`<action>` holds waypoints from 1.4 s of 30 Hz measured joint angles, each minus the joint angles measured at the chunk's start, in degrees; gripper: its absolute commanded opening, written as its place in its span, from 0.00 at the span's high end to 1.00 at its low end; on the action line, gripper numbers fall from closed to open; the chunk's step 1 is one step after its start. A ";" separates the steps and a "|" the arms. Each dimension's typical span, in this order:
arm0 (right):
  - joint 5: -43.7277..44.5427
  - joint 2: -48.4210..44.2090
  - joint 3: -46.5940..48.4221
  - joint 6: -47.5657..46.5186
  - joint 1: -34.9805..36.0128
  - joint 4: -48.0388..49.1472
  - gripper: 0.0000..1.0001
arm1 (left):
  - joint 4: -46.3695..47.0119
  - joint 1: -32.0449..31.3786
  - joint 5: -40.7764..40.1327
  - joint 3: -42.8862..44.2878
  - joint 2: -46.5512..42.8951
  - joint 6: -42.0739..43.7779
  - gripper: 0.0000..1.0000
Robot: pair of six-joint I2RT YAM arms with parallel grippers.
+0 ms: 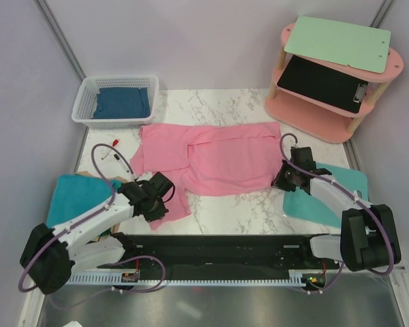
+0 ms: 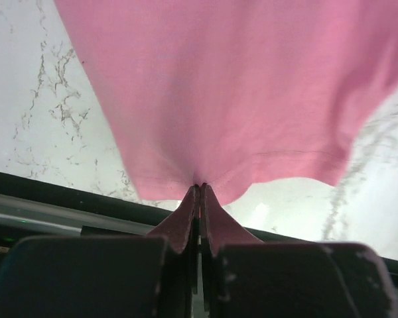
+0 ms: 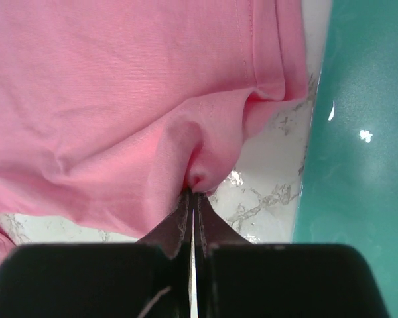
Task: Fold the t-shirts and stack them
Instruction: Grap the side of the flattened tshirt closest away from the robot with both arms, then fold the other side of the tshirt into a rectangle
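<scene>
The pink shirt [image 1: 218, 160] lies across the middle of the table [image 1: 249, 206], long axis left to right, with the left gripper [image 1: 162, 199] and right gripper [image 1: 281, 178] each pressed together on a near corner, so the cloth stretches away from both toward the far edge.

The left arm [image 1: 88, 221] runs from its base at the near left forward and toward the middle, lying low with the wrist bent down, and the left gripper [image 2: 200, 189] has both fingers pressed together on a pinch of the pink t-shirt [image 2: 239, 86] at its edge. The right arm [image 1: 334, 194] stretches from its base at the near right forward and inward, also low, and the right gripper [image 3: 194, 192] is clamped, finger against finger, on a small fold of the same cloth
</scene>
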 measured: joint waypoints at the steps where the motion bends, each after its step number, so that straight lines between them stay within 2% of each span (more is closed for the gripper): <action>1: 0.02 -0.46 0.00 0.00 -0.02 -0.15 1.00 | -0.20 0.00 -0.28 0.00 -2.86 -0.59 0.98; 5: 0.00 -3.15 0.00 -0.02 -0.07 -0.68 1.00 | -2.29 0.00 -3.56 0.37 -11.43 -3.02 0.98; 9: 0.07 -6.03 0.02 0.02 -0.07 -0.55 1.00 | -6.82 0.00 -8.70 4.04 -11.28 -3.93 0.98; 16: 2.64 -5.62 3.34 0.07 -0.28 0.61 1.00 | -9.07 0.52 -16.41 18.18 2.12 -2.64 0.98; 21: 5.44 -1.57 8.00 0.61 -1.27 3.48 1.00 | -6.97 4.48 -18.86 27.45 9.05 2.62 0.98; 29: 6.95 9.38 12.59 1.57 -3.37 8.35 1.00 | -1.99 13.79 -19.26 37.81 17.77 14.08 0.98; 42: 5.97 22.58 23.15 3.58 -7.39 12.37 1.00 | 2.67 18.27 -17.84 52.59 35.71 24.59 0.98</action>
